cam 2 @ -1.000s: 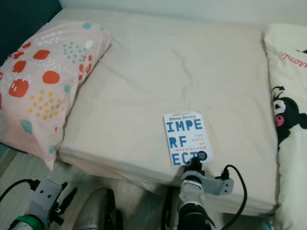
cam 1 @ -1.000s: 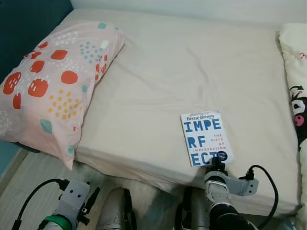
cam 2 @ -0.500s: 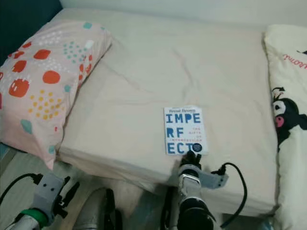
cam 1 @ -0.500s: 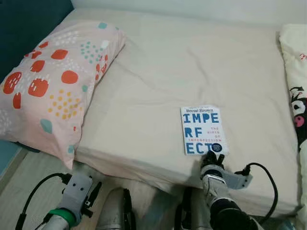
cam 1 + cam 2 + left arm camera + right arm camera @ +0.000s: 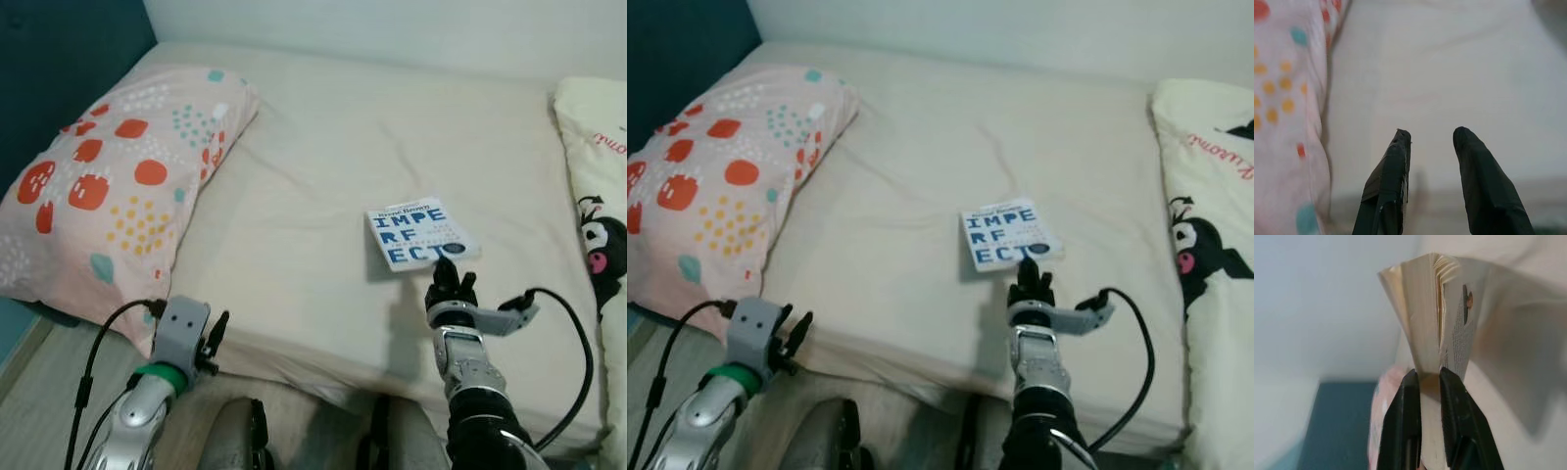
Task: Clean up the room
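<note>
A white paperback book (image 5: 419, 233) with big blue letters on its cover hangs tilted above the cream bed sheet (image 5: 323, 147), casting a shadow on it. My right gripper (image 5: 450, 275) is shut on the book's near edge. In the right wrist view the black fingers (image 5: 1452, 417) pinch the fanned pages of the book (image 5: 1425, 313). My left gripper (image 5: 216, 333) is raised low at the bed's front left, by the pillow. Its two fingers (image 5: 1476, 181) stand open with nothing between them, pointing at the sheet.
A pink pillow (image 5: 118, 186) with red, orange and teal spots lies on the bed's left side, against a dark teal headboard (image 5: 59, 59). A cream cushion with a black cartoon figure (image 5: 598, 215) lies along the right edge. The bed's front edge (image 5: 294, 362) runs just before my arms.
The right gripper has lifted the book off the sheet and tilted it up. The left arm has risen toward the bed. The camera has moved.
</note>
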`<state>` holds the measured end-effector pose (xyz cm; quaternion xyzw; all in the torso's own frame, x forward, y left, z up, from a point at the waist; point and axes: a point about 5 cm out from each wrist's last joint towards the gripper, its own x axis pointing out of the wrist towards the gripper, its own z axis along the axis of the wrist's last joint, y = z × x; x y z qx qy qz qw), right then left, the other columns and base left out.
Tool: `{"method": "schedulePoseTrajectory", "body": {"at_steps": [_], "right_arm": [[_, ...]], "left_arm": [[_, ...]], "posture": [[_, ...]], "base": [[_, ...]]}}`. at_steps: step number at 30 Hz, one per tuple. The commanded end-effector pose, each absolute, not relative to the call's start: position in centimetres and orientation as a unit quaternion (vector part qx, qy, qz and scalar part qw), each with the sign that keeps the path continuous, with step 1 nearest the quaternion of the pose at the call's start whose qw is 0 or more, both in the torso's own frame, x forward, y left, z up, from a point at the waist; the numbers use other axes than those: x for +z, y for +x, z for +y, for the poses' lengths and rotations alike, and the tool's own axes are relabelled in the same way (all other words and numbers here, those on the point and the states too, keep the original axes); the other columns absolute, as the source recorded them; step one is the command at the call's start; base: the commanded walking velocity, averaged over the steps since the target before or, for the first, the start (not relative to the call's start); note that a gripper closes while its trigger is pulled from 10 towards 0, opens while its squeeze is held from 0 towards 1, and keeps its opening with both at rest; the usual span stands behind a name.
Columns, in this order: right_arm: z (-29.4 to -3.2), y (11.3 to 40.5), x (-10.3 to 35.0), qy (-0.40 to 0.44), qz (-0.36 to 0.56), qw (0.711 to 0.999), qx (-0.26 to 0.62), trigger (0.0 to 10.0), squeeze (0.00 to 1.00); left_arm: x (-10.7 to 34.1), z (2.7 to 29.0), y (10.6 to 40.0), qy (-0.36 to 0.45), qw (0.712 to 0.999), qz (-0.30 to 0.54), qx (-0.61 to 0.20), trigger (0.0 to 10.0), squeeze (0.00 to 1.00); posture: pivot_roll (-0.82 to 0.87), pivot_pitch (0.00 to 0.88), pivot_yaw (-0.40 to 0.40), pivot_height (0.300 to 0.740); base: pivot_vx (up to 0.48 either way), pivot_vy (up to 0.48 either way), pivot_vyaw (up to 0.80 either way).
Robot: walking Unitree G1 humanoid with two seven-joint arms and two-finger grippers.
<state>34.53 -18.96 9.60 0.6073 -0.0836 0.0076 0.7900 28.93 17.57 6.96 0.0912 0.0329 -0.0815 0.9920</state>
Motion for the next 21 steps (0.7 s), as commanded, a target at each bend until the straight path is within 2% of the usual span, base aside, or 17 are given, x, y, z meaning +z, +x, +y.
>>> {"method": "schedulePoseTrajectory", "body": {"at_steps": [1,2,3,4,10,21], "right_arm": [[-17.9,34.4,9.9,0.567,-0.080,0.819,0.041,0.0,0.00],[-17.3,34.3,9.9,0.539,-0.069,0.838,0.053,10.0,0.00],[-16.7,34.2,9.9,0.514,-0.061,0.853,0.066,10.0,0.00],[-16.7,34.2,9.9,0.514,-0.061,0.853,0.066,10.0,0.00],[-14.9,32.8,9.3,0.429,-0.038,0.895,0.120,10.0,0.00],[-15.4,32.0,8.3,0.397,-0.021,0.913,0.094,10.0,0.00]], "left_arm": [[6.5,17.9,29.0,0.076,0.994,0.049,-0.059,10.0,0.00],[6.8,17.7,29.4,0.067,0.995,0.045,-0.051,10.0,0.00],[7.1,17.6,29.8,0.060,0.996,0.041,-0.045,10.0,0.00],[7.1,17.6,29.8,0.060,0.996,0.041,-0.045,10.0,0.00],[8.3,17.0,31.4,0.066,0.997,0.024,-0.020,10.0,0.00],[7.8,17.6,30.9,0.061,0.998,0.031,-0.005,10.0,0.00]], "posture": [[0.04,0.009,0.109,0.626],[0.04,0.000,0.112,0.626],[0.03,0.000,0.113,0.626],[0.03,0.000,0.113,0.626],[0.02,0.000,0.119,0.626],[0.02,0.000,0.123,0.626]], "base": [[0.000,0.000,0.00],[0.000,0.000,0.00],[0.000,0.000,0.00],[0.000,0.000,0.00],[0.000,0.000,0.00],[0.000,0.000,0.00]]}}
